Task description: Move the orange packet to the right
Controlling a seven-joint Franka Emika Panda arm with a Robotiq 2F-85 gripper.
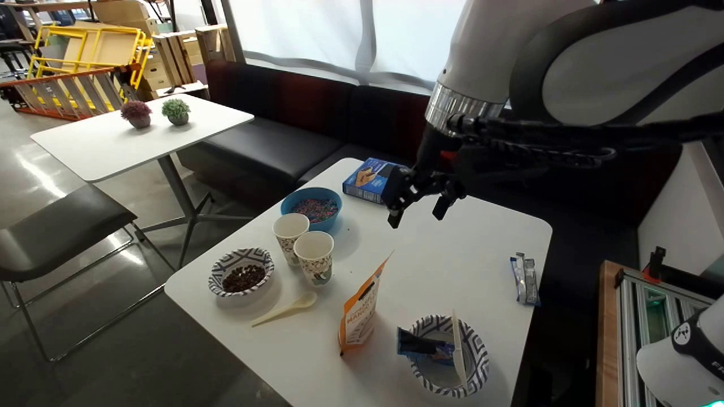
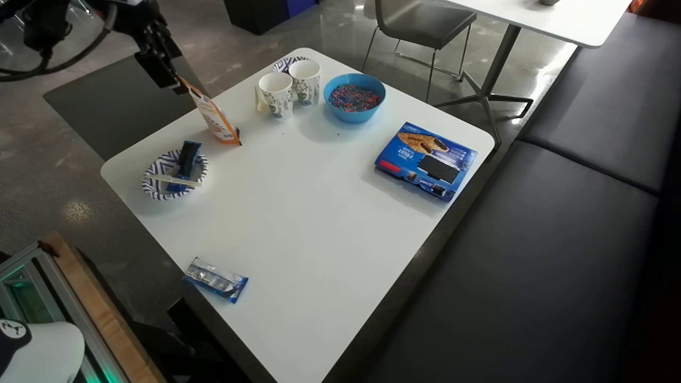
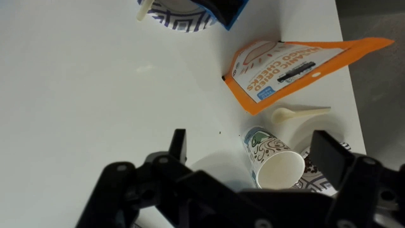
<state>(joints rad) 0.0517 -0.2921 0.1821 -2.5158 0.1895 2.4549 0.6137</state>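
White table [image 1: 452, 265] bears the orange packet [image 1: 361, 314] (hole [image 3: 316, 74]: wrist view only); end effector [image 1: 417, 213] gapes, empty.

The arm [image 1: 487, 53] is white with a broad curving black band [image 1: 526, 79], a silver collar [image 1: 461, 107], a looping black cable [image 2: 96, 44] and, on its lower part, a black strip [image 1: 703, 347] carrying a round white emblem [image 1: 682, 333], while the gripper [image 1: 417, 214] is dark and angular, with blocky fingers [image 3: 330, 158] and round screw heads [image 3: 121, 167].
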